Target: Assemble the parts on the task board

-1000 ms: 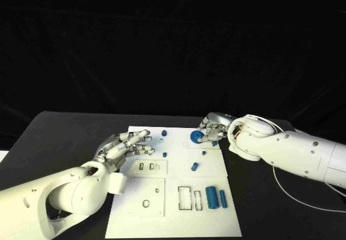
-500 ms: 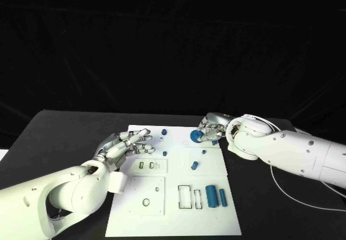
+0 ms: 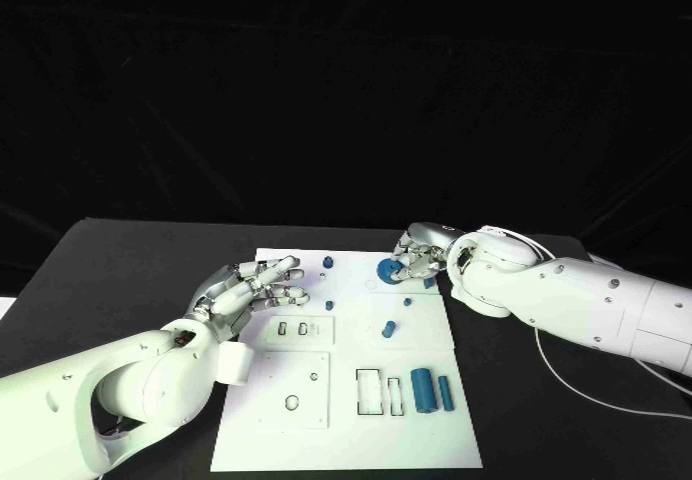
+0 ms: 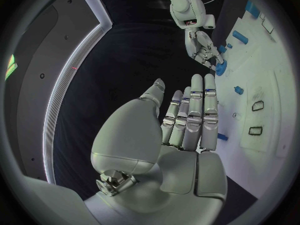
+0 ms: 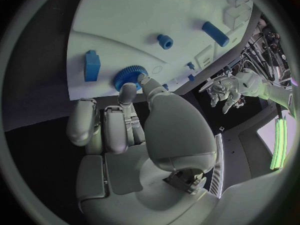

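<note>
Black table (image 3: 130,260) fills your head view, white task board (image 3: 346,420) centre; your right hand (image 3: 414,258) pinches the round blue toothed gear (image 3: 389,270) upper centre. Left wrist view: your left hand (image 4: 187,120) is released, fingers straight. Right wrist view: fingertips (image 5: 128,90) grip the gear on the board.

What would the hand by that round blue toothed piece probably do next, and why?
Probably set the blue gear down on the board and let go. The right hand has fingertips touching the gear's edge at the task board's far side, gripping it between thumb and finger. The left hand hovers open, holding nothing.
</note>
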Motion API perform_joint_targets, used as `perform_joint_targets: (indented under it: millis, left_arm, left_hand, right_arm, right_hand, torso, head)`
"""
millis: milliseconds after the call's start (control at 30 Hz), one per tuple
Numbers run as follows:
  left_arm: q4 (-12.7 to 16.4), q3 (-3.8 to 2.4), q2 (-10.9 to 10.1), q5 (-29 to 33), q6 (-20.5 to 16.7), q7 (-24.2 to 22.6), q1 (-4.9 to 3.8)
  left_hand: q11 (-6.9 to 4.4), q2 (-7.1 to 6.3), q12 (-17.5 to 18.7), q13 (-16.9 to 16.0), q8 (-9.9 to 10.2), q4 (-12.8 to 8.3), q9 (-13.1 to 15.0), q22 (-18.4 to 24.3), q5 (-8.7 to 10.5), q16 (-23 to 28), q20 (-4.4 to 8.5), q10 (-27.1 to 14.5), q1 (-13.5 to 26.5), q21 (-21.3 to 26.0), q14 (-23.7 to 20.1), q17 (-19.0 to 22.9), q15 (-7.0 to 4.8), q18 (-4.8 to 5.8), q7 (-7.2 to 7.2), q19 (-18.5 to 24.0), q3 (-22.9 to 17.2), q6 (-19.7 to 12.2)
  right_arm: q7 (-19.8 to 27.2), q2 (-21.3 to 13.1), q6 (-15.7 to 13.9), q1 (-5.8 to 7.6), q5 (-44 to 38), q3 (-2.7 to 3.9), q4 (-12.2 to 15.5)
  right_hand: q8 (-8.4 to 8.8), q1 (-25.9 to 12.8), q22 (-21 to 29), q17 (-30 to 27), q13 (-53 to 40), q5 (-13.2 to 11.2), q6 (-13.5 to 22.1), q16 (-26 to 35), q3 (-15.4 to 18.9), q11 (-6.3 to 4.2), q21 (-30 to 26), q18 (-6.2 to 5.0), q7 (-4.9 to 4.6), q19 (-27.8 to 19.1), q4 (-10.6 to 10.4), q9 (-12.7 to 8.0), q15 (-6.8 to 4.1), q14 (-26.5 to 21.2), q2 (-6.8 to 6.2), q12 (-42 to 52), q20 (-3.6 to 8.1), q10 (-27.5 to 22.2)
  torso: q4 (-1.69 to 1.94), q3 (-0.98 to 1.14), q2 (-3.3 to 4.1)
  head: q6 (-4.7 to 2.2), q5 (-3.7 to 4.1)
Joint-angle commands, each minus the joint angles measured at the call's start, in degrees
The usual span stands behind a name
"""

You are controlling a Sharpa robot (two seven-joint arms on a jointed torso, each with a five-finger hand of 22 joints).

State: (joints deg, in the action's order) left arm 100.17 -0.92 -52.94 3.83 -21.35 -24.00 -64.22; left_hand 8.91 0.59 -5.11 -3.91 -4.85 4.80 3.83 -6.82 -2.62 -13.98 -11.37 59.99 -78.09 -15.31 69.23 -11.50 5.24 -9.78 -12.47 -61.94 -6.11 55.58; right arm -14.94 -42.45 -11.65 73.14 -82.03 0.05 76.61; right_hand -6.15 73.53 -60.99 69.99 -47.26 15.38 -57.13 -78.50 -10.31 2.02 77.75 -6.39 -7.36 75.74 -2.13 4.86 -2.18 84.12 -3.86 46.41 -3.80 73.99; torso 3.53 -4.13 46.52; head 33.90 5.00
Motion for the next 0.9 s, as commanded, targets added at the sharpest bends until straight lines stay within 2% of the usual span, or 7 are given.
perform_joint_targets:
  millis: [33,100,233,433,533,767,900]
  left_arm:
    - [0.1,-0.04,0.1,-0.1,1.3,-0.2,-0.06]
    - [0.1,-0.04,0.1,-0.1,1.2,-0.2,-0.06]
    - [0.0,-0.04,0.0,-0.1,1.2,-0.1,-0.06]
    - [-0.1,-0.03,0.0,-0.1,1.2,-0.2,-0.06]
    - [-0.2,-0.03,0.0,-0.1,1.2,-0.2,-0.06]
    - [-0.3,-0.03,-0.1,0.0,1.2,-0.1,-0.06]
    - [-0.3,-0.03,-0.1,0.2,1.2,-0.1,-0.05]
  left_hand:
    - [0.17,0.14,0.2,0.0,0.2,-0.3,0.0,0.1,-0.14,-0.3,0.09,0.3,0.0,0.3,-0.3,-0.1,0.08,-0.55,-0.11,-0.3,0.1,0.3]
    - [0.17,0.14,0.2,0.0,0.2,-0.3,0.0,0.1,-0.14,-0.3,0.09,0.3,0.0,0.3,-0.3,-0.1,0.08,-0.55,-0.11,-0.3,0.1,0.3]
    - [0.17,0.14,0.2,0.0,0.2,-0.3,0.0,0.1,-0.14,-0.3,0.09,0.3,0.0,0.3,-0.3,-0.1,0.08,-0.55,-0.11,-0.3,0.1,0.3]
    - [0.17,0.14,0.2,0.0,0.2,-0.3,0.0,0.1,-0.14,-0.3,0.09,0.3,0.0,0.3,-0.3,-0.1,0.08,-0.55,-0.11,-0.3,0.1,0.3]
    - [0.17,0.14,0.2,0.0,0.2,-0.3,0.0,0.1,-0.14,-0.3,0.09,0.3,0.0,0.3,-0.3,-0.1,0.08,-0.55,-0.11,-0.3,0.1,0.3]
    - [0.14,0.2,0.2,-0.1,0.2,-0.4,0.0,0.1,-0.14,-0.4,0.1,0.4,0.0,0.4,-0.3,-0.1,0.06,-0.55,-0.07,-0.4,0.1,0.4]
    - [0.14,0.2,0.2,-0.1,0.2,-0.4,0.0,0.1,-0.14,-0.4,0.1,0.4,0.0,0.4,-0.3,-0.1,0.06,-0.55,-0.07,-0.4,0.1,0.4]
  right_arm:
    - [-0.9,0.2,1.9,-0.41,-1.3,-0.23,-0.1]
    - [-1.1,0.2,1.1,-0.44,-1.4,-0.23,-0.1]
    - [-1.0,0.1,-1.4,-0.47,-1.4,-0.23,0.4]
    - [-1.0,-0.3,-6.6,-0.47,-2.0,-0.19,3.5]
    - [-1.5,-0.1,-8.5,-0.41,-3.2,-0.15,5.0]
    - [-2.4,1.8,-9.4,-0.25,-4.0,-0.09,6.1]
    - [-2.7,3.6,-9.3,-0.21,-4.4,-0.08,5.7]
  right_hand:
    - [-0.24,-0.3,-0.7,0.8,-2.4,-0.4,-0.6,-0.8,0.0,-0.03,0.6,0.85,0.07,0.6,-0.6,0.0,-0.1,3.0,-0.3,2.2,-0.09,1.0]
    - [-0.35,-0.4,-1.2,1.3,-4.4,-0.2,-1.0,-1.1,-0.1,-0.1,0.9,0.95,0.12,0.8,-0.8,0.1,-0.12,3.0,-0.28,4.2,-0.07,1.6]
    - [-0.67,-0.6,-2.7,2.7,-8.3,2.2,-2.0,-2.0,-0.5,-0.29,1.7,1.21,0.38,1.5,-1.3,0.2,-0.26,3.2,-0.1,7.8,0.04,2.7]
    - [-0.99,-0.4,-5.0,4.2,-11.9,4.0,-3.1,-2.9,-1.6,-0.54,2.8,1.61,0.71,2.5,-1.4,0.5,-0.46,3.4,0.42,11.0,0.19,3.8]
    - [-1.08,-0.3,-5.5,4.5,-12.4,4.0,-3.4,-3.2,-2.0,-0.63,3.1,1.69,0.83,2.7,-1.4,0.6,-0.53,3.5,0.62,11.4,0.24,3.9]
    - [-1.1,-0.3,-5.6,4.4,-12.4,3.9,-3.5,-3.1,-2.2,-0.66,3.2,1.73,0.87,2.8,-1.4,0.7,-0.56,3.4,0.69,11.4,0.27,3.8]
    - [-1.07,-0.3,-5.7,4.4,-12.5,3.7,-3.5,-3.1,-2.4,-0.67,3.2,1.73,0.88,2.8,-1.4,0.7,-0.58,3.4,0.68,11.3,0.29,3.8]
  torso:
    - [0.02,-0.02,0.0]
    - [0.0,-0.01,0.0]
    - [0.02,0.0,-0.02]
    - [0.09,-0.01,-0.01]
    - [0.13,-0.06,-0.05]
    - [0.25,-0.08,0.08]
    - [0.55,-0.29,0.14]
  head:
    - [0.17,0.05]
    - [0.2,0.08]
    - [0.18,0.13]
    - [0.06,0.09]
    - [0.04,0.05]
    - [-0.07,-0.32]
    - [-0.05,-0.35]
